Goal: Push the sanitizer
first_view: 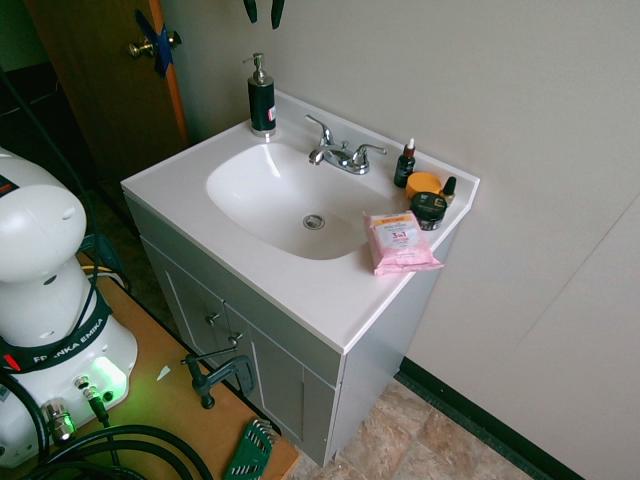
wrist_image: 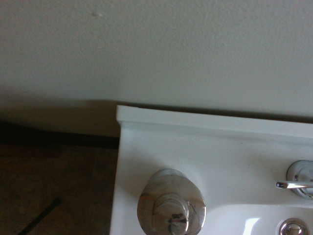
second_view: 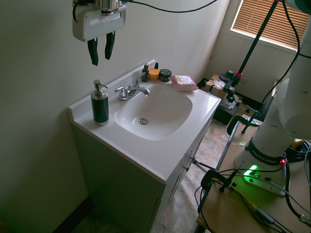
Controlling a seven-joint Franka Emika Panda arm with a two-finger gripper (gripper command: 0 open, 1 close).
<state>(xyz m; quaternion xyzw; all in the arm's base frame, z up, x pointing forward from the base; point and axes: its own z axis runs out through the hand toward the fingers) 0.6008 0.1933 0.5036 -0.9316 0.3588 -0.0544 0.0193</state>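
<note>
Spread fingers and nothing between them — the hand hangs pointing down, up above the sink counter, over by the wall and higher than the sanitizer. That dark bottle with its silver pump stands upright near the back corner at the door end of the sink counter, between the basin and the corner, apart from the hand. Beyond the faucet, toward the other back corner, sit a dropper bottle, an orange lid and a black jar — with a pink packet just beside them, nearer the front.
</note>
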